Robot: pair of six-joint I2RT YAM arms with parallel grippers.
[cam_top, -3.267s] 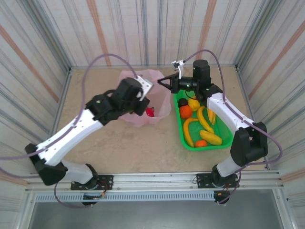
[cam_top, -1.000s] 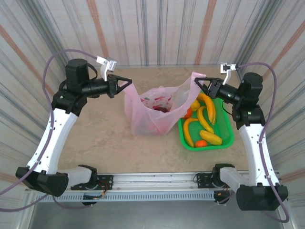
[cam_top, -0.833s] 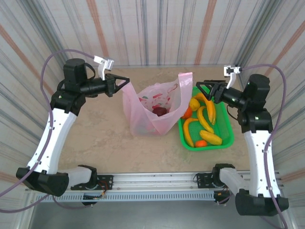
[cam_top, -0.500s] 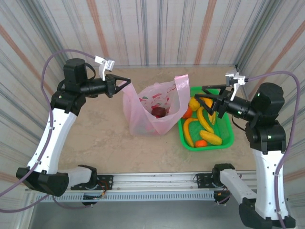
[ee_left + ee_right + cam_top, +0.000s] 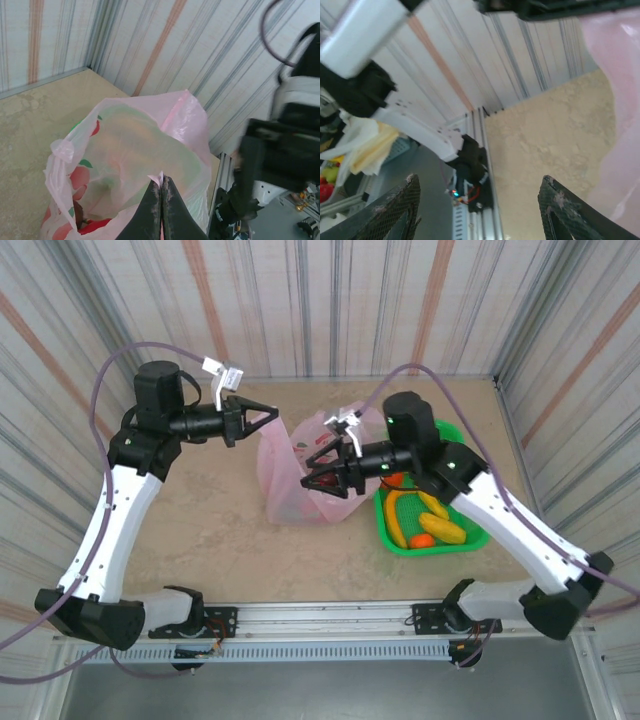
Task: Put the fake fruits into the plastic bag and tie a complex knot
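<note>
Left gripper: I see the fingers pressed together on a pink tip of the bag's rim, at its left side.
Plastic bag: mid-table, mouth open, red piece low inside.
Right gripper: jaws spread, holding nothing; I place it over the bag's right side.
Fake fruits: in the green basket, just right of the bag.

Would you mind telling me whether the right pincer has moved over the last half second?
Yes: the right pincer has swung left, from above the green basket to over the plastic bag.
</note>
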